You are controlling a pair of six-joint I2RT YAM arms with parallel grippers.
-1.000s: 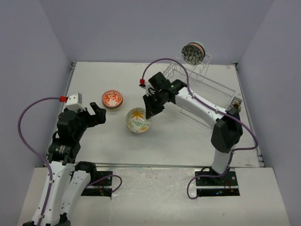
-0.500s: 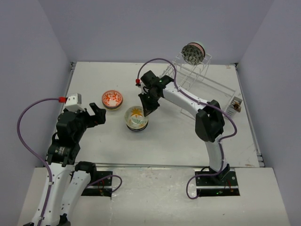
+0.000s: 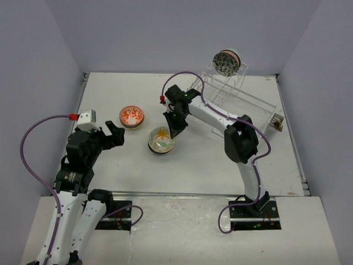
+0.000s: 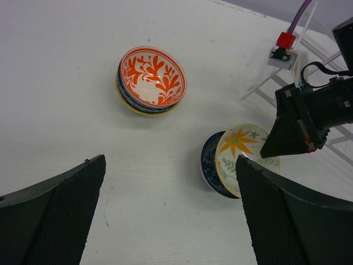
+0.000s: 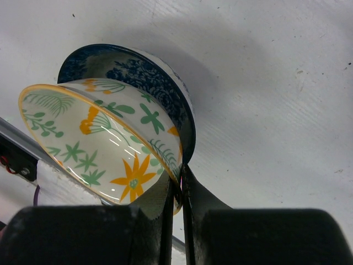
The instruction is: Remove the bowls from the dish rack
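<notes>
Fingertips (image 5: 162,201) of the right gripper (image 5: 181,174) are pressed almost together on the thin rim of the cream bowl with the yellow flower (image 5: 105,149), one pad inside the rim and one outside. The bowl hangs tilted, its lower edge resting in or just against the blue-patterned bowl (image 5: 143,72) that sits on the table (image 3: 204,165). The step in hand looks like nesting the cream bowl into the blue one. To do it well, the wrist should level the bowl so that it settles flat inside and does not ride up on the blue rim. The pads should part only once the weight is carried from below, because a rim pinch released early could let the ceramic tip and clatter. The right wrist view alone shows the rim grip and the closeness of the two bowls. The top view alone shows the dish rack (image 3: 220,83) at the far right with several bowls standing on edge in its raised section, so unloading is not finished. The left wrist view gives the clearest look at the red-orange floral bowl (image 4: 151,77) topping a separate stack, well apart from the pair. It also shows the left gripper (image 4: 171,165) with its fingers spread wide and holding nothing.
</notes>
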